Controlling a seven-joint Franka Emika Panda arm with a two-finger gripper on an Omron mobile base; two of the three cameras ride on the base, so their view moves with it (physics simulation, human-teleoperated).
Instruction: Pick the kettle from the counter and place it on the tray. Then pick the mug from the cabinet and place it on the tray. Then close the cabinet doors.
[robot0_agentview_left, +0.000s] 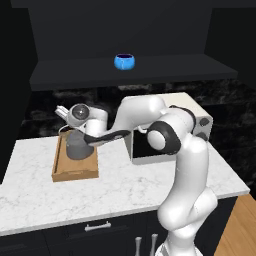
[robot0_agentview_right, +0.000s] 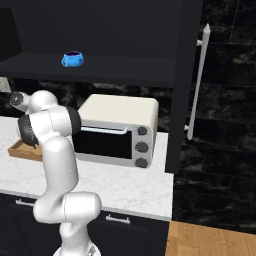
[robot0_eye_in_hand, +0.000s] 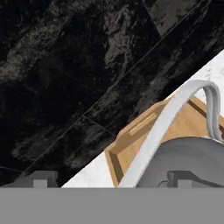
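Observation:
The dark-grey kettle (robot0_agentview_left: 77, 145) stands on the wooden tray (robot0_agentview_left: 75, 171) at the left of the white counter (robot0_agentview_left: 125, 190). My gripper (robot0_agentview_left: 64, 114) hovers just above the kettle's handle, open and holding nothing, and points toward the black back wall. In the hand view the kettle (robot0_eye_in_hand: 192, 162) and its arched handle sit low right on the tray (robot0_eye_in_hand: 131, 144), behind my right fingertip. The blue mug (robot0_agentview_left: 124, 61) stands on the cabinet shelf (robot0_agentview_left: 165, 70); the right base view shows the mug (robot0_agentview_right: 72, 59) too. A cabinet door (robot0_agentview_right: 182, 85) stands open.
A white toaster oven (robot0_agentview_right: 117, 130) stands on the counter right of the tray, close beside my arm. The open door's long silver handle (robot0_agentview_right: 197, 80) hangs at the right. Dark drawers (robot0_agentview_left: 97, 227) run under the worktop.

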